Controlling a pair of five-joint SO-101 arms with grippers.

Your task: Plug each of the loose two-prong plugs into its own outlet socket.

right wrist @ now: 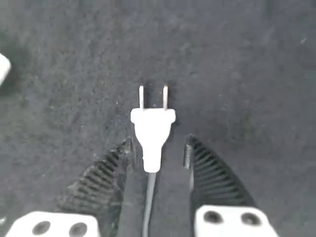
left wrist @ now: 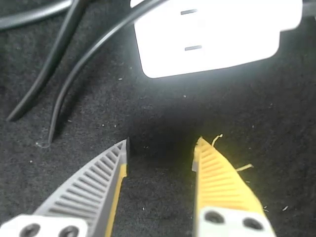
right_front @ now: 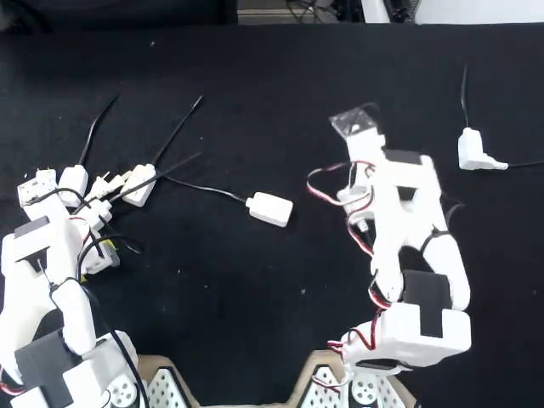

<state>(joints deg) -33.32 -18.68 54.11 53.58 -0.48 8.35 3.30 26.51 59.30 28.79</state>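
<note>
1. Right tool [right wrist: 158, 145]: fingers apart, one on each side of the plug's narrow tail. A gap shows on both sides, so nothing is clamped.
2. Plug [right wrist: 152, 129]: white, two-prong, lying flat on the black worktop [right_front: 255, 93]. Its prongs point away from the right tool, and its cord runs back between the fingers.
3. Left tool [left wrist: 160, 148]: fingers apart and holding nothing, low over the worktop, just short of a socket.
4. Socket [left wrist: 217, 34]: white, with two slots facing the camera. Black cords [left wrist: 74, 69] lie beside it, one crossing its corner.
5. Other stock, high view: a cluster [right_front: 140, 185] of white connectors with cords by the left arm, one white block [right_front: 270, 209] on a cord mid-worktop, and another piece [right_front: 476, 151] at the far right. Whether these last two are plugs or sockets cannot be told.
6. Step in hand, as judged: pick-up of the plug by the right tool. No mating has begun.
7. Next move calls for closing squarely on the plug body, not the cord, then lifting it and lining both prongs up with a socket's slots. The left tool would likely need to steady the socket against sliding.
</note>
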